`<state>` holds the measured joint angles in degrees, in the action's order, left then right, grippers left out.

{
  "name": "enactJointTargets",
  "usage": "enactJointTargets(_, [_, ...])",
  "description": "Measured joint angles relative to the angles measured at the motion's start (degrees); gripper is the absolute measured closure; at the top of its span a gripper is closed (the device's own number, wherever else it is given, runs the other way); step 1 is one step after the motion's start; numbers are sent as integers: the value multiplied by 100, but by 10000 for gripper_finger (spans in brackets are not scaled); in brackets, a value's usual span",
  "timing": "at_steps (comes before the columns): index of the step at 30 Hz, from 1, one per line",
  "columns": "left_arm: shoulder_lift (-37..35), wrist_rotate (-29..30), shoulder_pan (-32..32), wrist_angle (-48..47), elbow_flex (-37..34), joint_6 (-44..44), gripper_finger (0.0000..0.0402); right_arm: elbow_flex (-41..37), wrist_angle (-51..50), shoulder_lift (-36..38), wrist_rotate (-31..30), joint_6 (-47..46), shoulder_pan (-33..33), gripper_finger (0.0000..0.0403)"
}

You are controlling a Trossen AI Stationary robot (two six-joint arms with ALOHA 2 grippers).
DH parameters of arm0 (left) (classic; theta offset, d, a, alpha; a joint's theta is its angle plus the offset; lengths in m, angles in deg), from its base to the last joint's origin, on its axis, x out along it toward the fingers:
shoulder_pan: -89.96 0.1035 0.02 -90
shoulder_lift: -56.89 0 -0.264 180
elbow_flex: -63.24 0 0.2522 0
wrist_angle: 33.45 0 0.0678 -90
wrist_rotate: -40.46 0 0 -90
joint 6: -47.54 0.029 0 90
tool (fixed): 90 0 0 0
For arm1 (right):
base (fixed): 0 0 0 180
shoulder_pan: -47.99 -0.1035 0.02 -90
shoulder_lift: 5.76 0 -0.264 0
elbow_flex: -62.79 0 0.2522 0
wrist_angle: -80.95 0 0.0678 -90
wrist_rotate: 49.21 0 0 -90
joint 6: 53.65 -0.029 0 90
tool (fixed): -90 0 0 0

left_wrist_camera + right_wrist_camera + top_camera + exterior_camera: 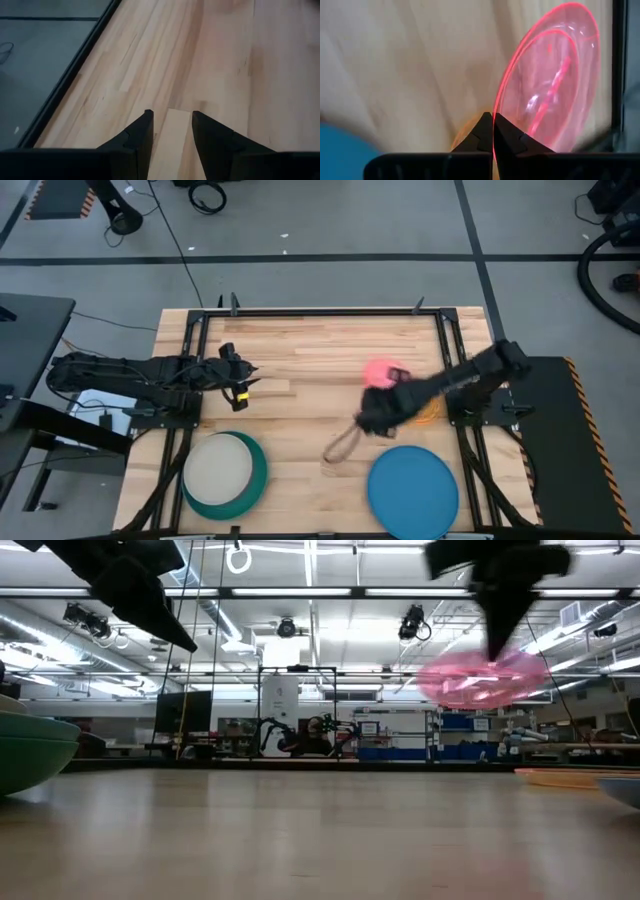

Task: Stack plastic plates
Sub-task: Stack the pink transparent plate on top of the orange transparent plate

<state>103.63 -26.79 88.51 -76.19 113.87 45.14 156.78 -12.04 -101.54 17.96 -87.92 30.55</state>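
Observation:
My right gripper [392, 382] is over the table's right half, shut on the small translucent pink plate [378, 369], which hangs high above the wood in the low view [485, 678]. A beige plate [218, 467] lies inside the large teal plate [252, 480] near the near-left corner. The large blue plate [412, 490] lies flat near the near-right corner. An orange plate [432, 412] shows partly under the right arm. My left gripper [243, 380] is open over bare wood at the left [172, 130]. The other plates are in view. My right gripper pinches the pink plate's rim [496, 117] between its two shut fingers [507, 137]. It comes from above, pointing down [497, 645]. The plate is lifted clear of the table, tilted, and hangs below the fingers.
Bare wood fills the table's middle and far part. A dark metal frame [320, 311] runs along the table's edges. The teal plate's rim [30, 750] rises at the low view's left; the orange plate [575, 777] and blue plate [622, 790] sit at its right.

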Motion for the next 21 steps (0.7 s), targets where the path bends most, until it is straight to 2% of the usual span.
enactJointTargets(2, [11, -9, -8, -2, 0, -69, 260, -155, -347, -27, 45, -905, -417, 397])
enactJointTargets(5, [15, -10, -32, 7, 0, -156, 260, -546, -316, -71, 161, -1740, -905, 394])
enactJointTargets(10, [15, -9, -126, 148, 0, -448, 260, -1312, 41, -71, 456, -3035, -1223, 386])
enactJointTargets(14, [15, -7, -249, 497, 0, -490, 260, -1910, 385, -73, 498, -3317, -1240, 388])
enactJointTargets(18, [15, -7, -446, 662, 0, -553, 260, -2436, 887, -71, 496, -3215, -1167, 385])
enactJointTargets(21, [15, -7, -596, 838, 0, -557, 260, -2653, 1177, -71, 529, -3038, -1114, 369])
